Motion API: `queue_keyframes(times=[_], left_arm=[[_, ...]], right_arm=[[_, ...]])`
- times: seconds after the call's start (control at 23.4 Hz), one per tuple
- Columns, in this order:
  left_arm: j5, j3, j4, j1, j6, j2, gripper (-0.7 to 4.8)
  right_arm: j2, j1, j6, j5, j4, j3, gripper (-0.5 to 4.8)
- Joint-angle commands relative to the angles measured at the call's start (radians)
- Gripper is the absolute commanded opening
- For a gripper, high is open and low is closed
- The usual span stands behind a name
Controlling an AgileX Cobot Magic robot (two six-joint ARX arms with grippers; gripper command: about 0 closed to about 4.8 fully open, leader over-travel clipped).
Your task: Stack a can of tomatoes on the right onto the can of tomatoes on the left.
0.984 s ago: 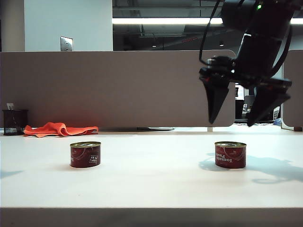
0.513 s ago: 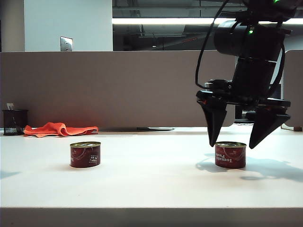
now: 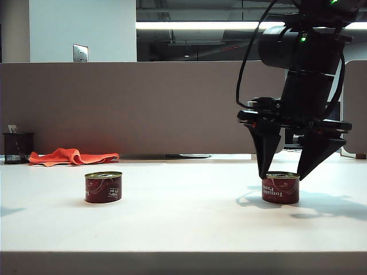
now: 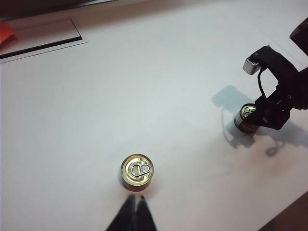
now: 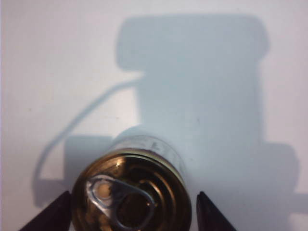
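Note:
Two short red tomato cans with gold pull-tab lids stand on the white table. The left can (image 3: 104, 187) (image 4: 137, 172) stands alone; my left gripper (image 4: 134, 199) hovers high above the table, shut and empty, outside the exterior view. My right gripper (image 3: 282, 176) (image 5: 134, 193) is lowered over the right can (image 3: 280, 189) (image 5: 132, 192) (image 4: 246, 118), a dark finger on each side of its rim. One finger (image 5: 55, 214) is at the can's edge; the other finger (image 5: 211, 214) stands slightly off it. The can rests on the table.
An orange cloth (image 3: 73, 156) and a black mesh cup (image 3: 17, 148) lie at the back left against the brown partition (image 3: 143, 109). A cable slot (image 4: 38, 41) runs along the table's far side. The table's front edge (image 3: 183, 252) is near the camera.
My right gripper has come down from above the right can until its fingertips straddle the lid, and the jaws have narrowed a little. The left can has not moved.

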Motion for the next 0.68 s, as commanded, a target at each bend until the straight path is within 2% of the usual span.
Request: queue_keyframes(times=[0.04,0.43,0.68], left_arm=[[0.001,0.003,0.008,-0.001,0.019,-0.002,-0.05],[0.001,0.003,0.015,-0.001,0.019,-0.002,-0.05],[-0.023,0.003,0.022,-0.001,0.019,-0.002,-0.05]], right_arm=[[-0.003,0.001,0.003,0.004,0.005,0.006,3.06],[-0.007,0.003,0.003,-0.033,0.049,0.036,3.04],[-0.005,0.092,0.002,-0.049,0.056,0.204,3.04]])
